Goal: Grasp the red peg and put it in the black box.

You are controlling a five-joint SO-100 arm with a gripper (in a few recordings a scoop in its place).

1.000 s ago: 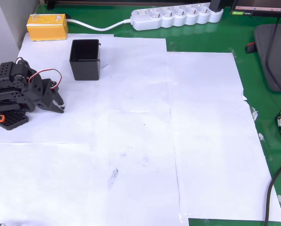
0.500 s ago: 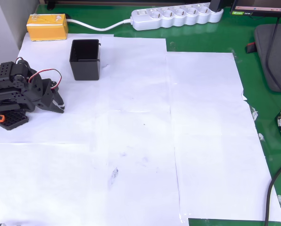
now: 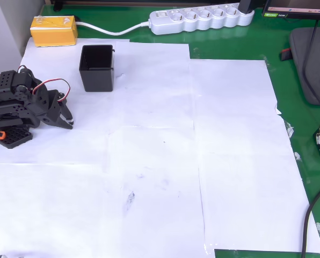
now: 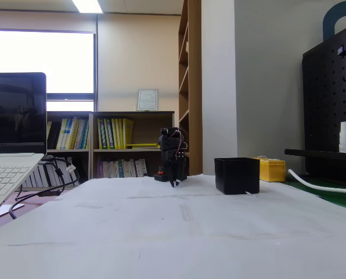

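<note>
The black box (image 3: 97, 81) stands upright on the white paper at the upper left of the overhead view, its inside dark. In the fixed view the black box (image 4: 237, 175) sits right of centre. My black arm lies folded at the left edge, and its gripper (image 3: 68, 120) points right and rests low on the paper, below and left of the box, with the fingers together and nothing between them. In the fixed view the gripper (image 4: 173, 182) points down at the table, left of the box. The red peg is out of view.
A yellow block (image 3: 53, 30) lies beyond the box, and a white power strip (image 3: 201, 19) runs along the far edge. White paper sheets (image 3: 165, 161) cover the green mat. A dark bag (image 3: 312, 64) and cables sit at the right. A laptop (image 4: 10, 145) stands at the left.
</note>
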